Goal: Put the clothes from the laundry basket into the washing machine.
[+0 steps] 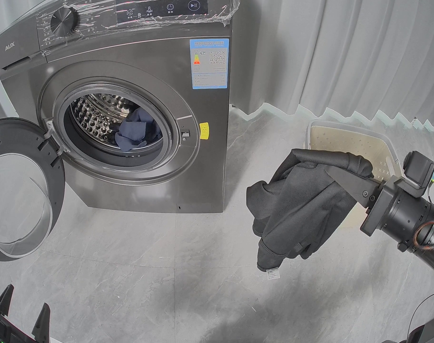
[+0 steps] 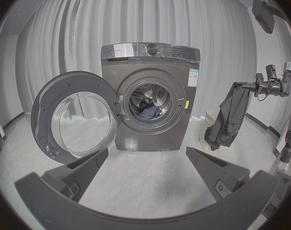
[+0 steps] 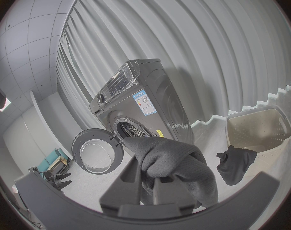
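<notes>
Dangling: one dark garment [image 1: 298,201]

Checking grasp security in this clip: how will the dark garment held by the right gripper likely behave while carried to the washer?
Probably floppy: the dark garment drapes in folds below the right gripper. Likely to swing, since most hangs free. Its trailing end may catch on the washing machine opening.

The grey washing machine [image 1: 179,63] stands open with a blue garment [image 1: 133,132] inside; to its right, a dark grey garment [image 1: 298,201] hangs clamped in the right pincer [image 1: 338,173], before the cream laundry basket [image 1: 369,151].
</notes>
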Tool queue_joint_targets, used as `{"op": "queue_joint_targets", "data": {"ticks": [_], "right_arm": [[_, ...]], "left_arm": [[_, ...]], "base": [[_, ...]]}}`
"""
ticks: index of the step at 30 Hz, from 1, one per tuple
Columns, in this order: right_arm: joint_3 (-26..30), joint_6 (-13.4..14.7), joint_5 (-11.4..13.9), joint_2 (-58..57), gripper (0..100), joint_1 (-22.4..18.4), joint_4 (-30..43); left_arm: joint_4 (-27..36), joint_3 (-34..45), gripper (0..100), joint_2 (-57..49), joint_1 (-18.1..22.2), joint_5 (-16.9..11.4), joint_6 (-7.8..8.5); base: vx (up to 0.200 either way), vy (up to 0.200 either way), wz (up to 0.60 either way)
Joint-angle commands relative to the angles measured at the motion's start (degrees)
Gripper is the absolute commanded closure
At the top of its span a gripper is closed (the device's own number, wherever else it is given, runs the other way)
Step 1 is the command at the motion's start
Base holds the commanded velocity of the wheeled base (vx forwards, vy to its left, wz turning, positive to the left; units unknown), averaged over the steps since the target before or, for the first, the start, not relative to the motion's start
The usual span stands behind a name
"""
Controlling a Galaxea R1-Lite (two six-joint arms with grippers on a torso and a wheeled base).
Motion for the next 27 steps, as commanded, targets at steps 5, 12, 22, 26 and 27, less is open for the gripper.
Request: {"op": "queue_joint_targets", "data": {"ticks": [5,12,22,26,27], "right_arm": [[-0.04,0.01,-0.04,0.08,100,-0.14,-0.03],[-0.04,0.01,-0.04,-0.01,100,-0.32,-0.03],[0.05,0.01,-0.04,-0.01,100,-0.32,-0.03],[0.14,0.01,-0.04,-0.01,100,-0.40,-0.03],[0.23,0.01,0.05,-0.01,100,-0.40,-0.03]], "left_arm": [[-0.01,0.92,0,-0.15,0.01,-0.02,0.03],[-0.01,0.92,0,-0.15,0.01,-0.02,0.03],[-0.01,0.92,0,-0.15,0.10,-0.02,-0.06],[-0.01,0.92,0,-0.15,0.01,-0.02,-0.06],[-0.01,0.92,0,-0.15,0.01,-0.02,-0.06]], "base": [[0.000,0.200,0.00],[0.000,0.200,0.00],[0.000,0.200,0.00],[0.000,0.200,0.00],[0.000,0.200,0.00]]}}
